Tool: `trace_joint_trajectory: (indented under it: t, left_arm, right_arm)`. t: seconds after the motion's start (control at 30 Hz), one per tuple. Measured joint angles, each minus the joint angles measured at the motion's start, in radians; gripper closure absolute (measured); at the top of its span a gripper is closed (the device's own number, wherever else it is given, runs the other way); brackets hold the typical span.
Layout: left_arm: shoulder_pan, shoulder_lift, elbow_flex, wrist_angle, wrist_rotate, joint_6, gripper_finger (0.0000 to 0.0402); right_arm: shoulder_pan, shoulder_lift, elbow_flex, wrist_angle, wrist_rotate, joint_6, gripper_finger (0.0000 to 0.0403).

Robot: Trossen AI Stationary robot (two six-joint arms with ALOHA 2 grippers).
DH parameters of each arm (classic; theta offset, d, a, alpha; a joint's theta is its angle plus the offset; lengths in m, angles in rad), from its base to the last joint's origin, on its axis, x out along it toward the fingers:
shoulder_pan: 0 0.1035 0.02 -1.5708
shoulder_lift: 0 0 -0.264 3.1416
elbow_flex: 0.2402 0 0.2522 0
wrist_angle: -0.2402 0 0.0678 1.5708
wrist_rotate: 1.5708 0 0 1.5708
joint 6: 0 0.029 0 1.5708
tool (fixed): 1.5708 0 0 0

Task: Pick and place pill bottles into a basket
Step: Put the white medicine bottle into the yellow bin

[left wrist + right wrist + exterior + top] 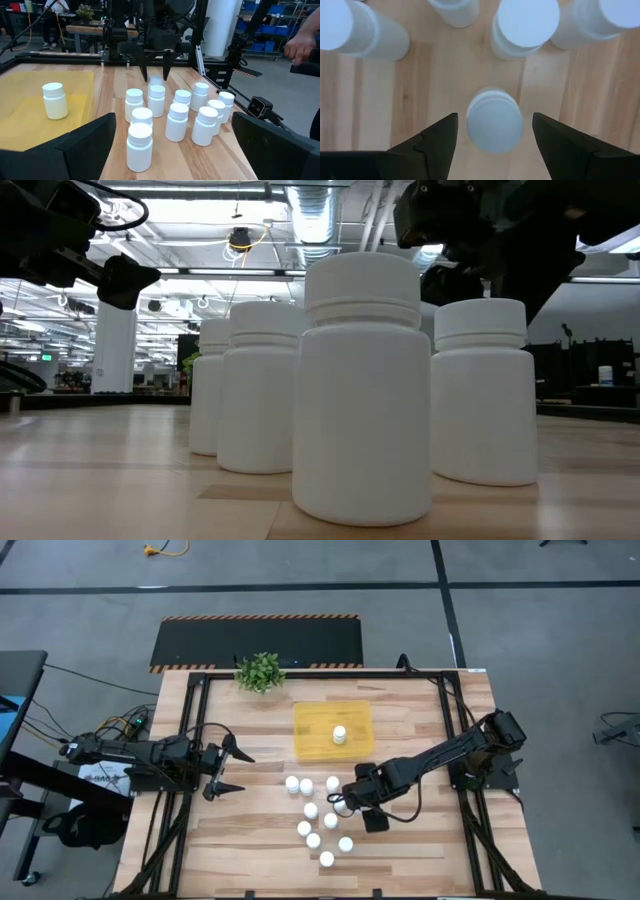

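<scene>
Yellow basket (312,722) mid-table with one bottle (340,734) upright inside; eleven more bottles (313,811) clustered just in front. Left gripper (226,770) wide open, empty, well left. Right gripper (494,131) open, straddling one bottle (494,122), not touching. No readable labels

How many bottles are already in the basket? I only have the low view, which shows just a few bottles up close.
Observer: One pill bottle stands upright in the yellow basket; the others stand clustered on the table.
Operator: Which gripper is at work?
Observer: The right gripper is open above the cluster, its fingers on either side of one bottle's cap, not closed on it.
Operator: And the left?
Observer: The left gripper is open, waiting at the table's left side, apart from the bottles.
</scene>
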Motion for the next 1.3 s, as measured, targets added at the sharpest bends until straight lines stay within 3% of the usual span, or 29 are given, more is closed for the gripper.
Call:
trace_joint_trajectory:
  t: [0.3, 0.77, 1.07, 1.3]
  left_arm:
    - [0.0, 0.0, 0.0, 0.0, 0.0, 0.007, 0.0015]
    - [0.0, 0.0, 0.0, 0.0, 0.0, 0.0, 0.0015]
    - [0.0, 0.0, 0.0, 0.0, 0.0, 0.0, 0.0015]
    - [0.0, 0.0, 0.0, 0.0, 0.0, 0.0, 0.0015]
  right_arm:
    - [-0.003, 0.0, 0.0, -0.001, 0.004, 0.014, 0.0159]
    - [-0.005, 0.0, 0.0, 0.002, 0.001, 0.014, 0.025]
    - [-0.012, -0.001, 0.006, -0.02, -0.014, 0.04, 0.023]
    - [-0.044, -0.003, 0.082, -0.124, -0.047, 0.015, 0.0254]
